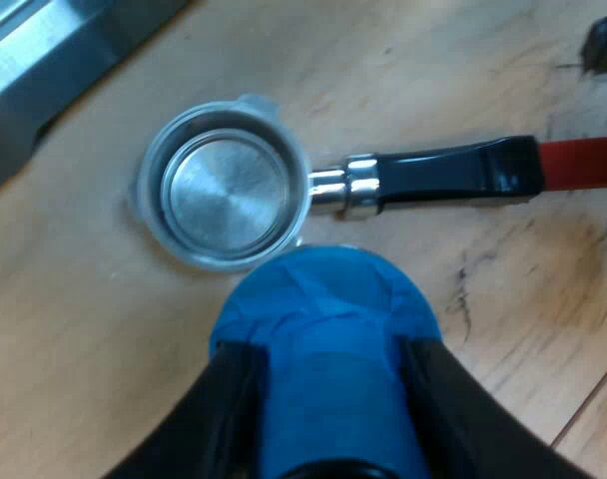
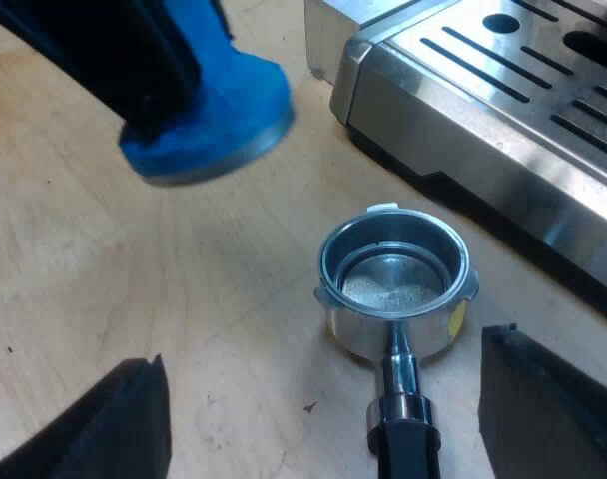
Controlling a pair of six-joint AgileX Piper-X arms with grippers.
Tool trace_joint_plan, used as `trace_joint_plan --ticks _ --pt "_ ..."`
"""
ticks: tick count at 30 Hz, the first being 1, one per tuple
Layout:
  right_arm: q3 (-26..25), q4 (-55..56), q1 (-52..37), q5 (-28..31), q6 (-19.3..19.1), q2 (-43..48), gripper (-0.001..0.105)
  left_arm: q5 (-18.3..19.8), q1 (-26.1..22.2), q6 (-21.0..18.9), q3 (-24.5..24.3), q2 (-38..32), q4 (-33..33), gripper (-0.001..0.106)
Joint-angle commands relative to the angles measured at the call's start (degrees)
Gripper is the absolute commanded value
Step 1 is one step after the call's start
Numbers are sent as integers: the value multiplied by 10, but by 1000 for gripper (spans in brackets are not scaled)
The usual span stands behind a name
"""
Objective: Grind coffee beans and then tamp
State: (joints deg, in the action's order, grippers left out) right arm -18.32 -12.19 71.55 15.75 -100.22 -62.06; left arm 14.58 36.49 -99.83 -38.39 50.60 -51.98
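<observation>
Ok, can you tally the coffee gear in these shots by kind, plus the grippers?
Espresso machine: 1
Metal holder, loose on the wooden table: 1
Blue tamper, held by the left gripper: 1
Grippers: 2, counting the open right gripper
Total: 5

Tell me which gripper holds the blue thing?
The left gripper: its fingers clamp the blue tamper. The right gripper is open and empty, by the holder.

Blue tamper (image 2: pixel 224 115) tilted near loose metal holder (image 2: pixel 393 289)
</observation>
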Motion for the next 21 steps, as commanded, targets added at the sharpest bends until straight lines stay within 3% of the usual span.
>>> trace_joint_plan --ticks 1,10,16,21 --pt "-2 -9 1 0 -3 1 66 1 7 3 -29 27 13 0" --pt "-2 -9 1 0 -3 1 66 -11 7 21 -89 116 13 0" --pt "-2 -9 1 0 -3 1 66 -38 7 21 -95 158 11 0" --pt "-2 -9 1 0 -3 1 66 -38 7 24 -95 182 13 0"
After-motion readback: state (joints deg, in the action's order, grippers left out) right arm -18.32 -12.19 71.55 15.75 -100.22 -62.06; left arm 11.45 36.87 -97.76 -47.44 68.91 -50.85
